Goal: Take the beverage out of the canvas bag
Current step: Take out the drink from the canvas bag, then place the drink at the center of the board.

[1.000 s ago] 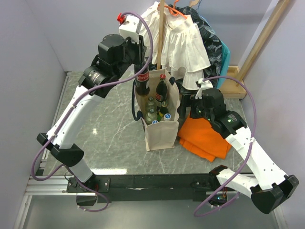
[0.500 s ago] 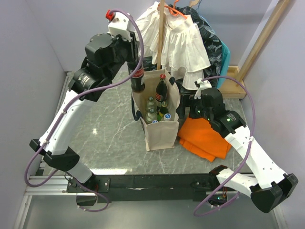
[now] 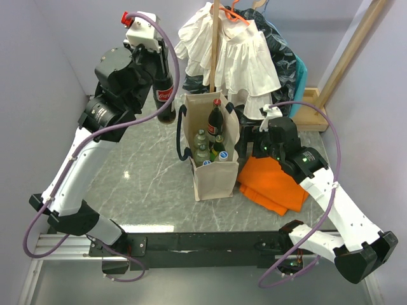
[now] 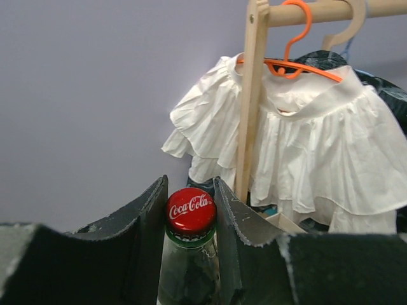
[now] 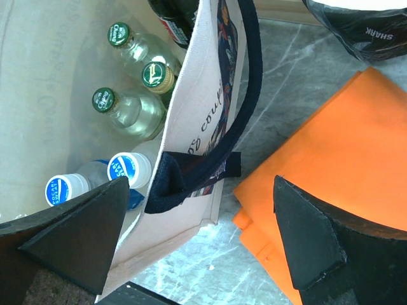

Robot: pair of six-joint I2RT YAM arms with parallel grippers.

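Top external: bottle (image 3: pixel 165 95) now outside bag (image 3: pixel 213 181)

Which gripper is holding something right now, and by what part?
The left gripper grips the Coca-Cola bottle by its top, at the red cap and neck; the right gripper is open, holding nothing.

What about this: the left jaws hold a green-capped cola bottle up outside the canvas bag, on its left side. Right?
No, the cap is red, not green; the left wrist view shows it. Otherwise right: the left jaws hold the cola bottle up outside the canvas bag, on its left side.
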